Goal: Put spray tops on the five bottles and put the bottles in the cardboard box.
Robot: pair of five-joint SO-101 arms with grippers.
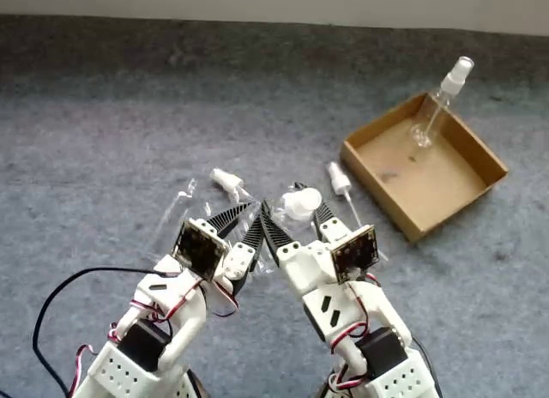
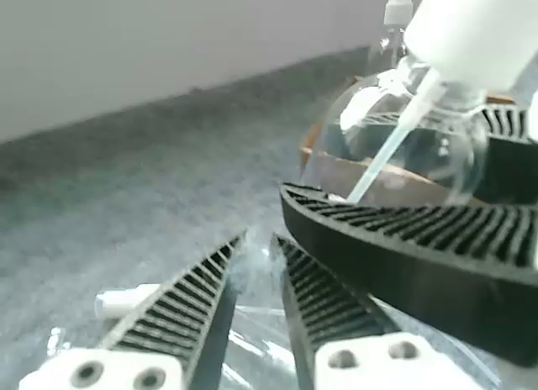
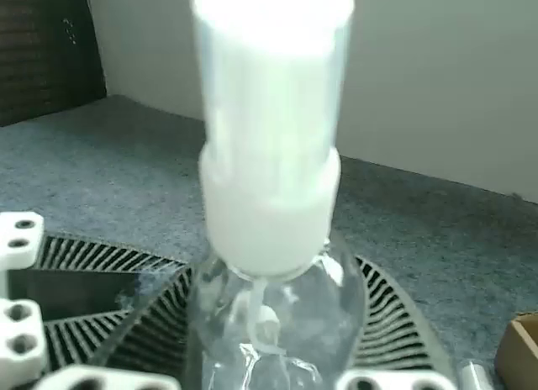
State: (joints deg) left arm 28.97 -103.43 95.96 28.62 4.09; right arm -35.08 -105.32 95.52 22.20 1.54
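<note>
Right claw (image 1: pixel 300 216) clamps clear round bottle (image 3: pixel 269 323), white spray top (image 3: pixel 269 129) seated; left claw (image 2: pixel 258 237) narrowly parted, empty. Next, probably: carry to brown cardboard box (image 1: pixel 433 183).

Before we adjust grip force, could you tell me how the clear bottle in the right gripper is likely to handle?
Likely slippery: the clear bottle looks smooth and rounded where the right gripper holds it. Possibly top-heavy and apt to tip once set down, given the tall white spray top above its bulbous body. Probably light, since it looks empty.
</note>
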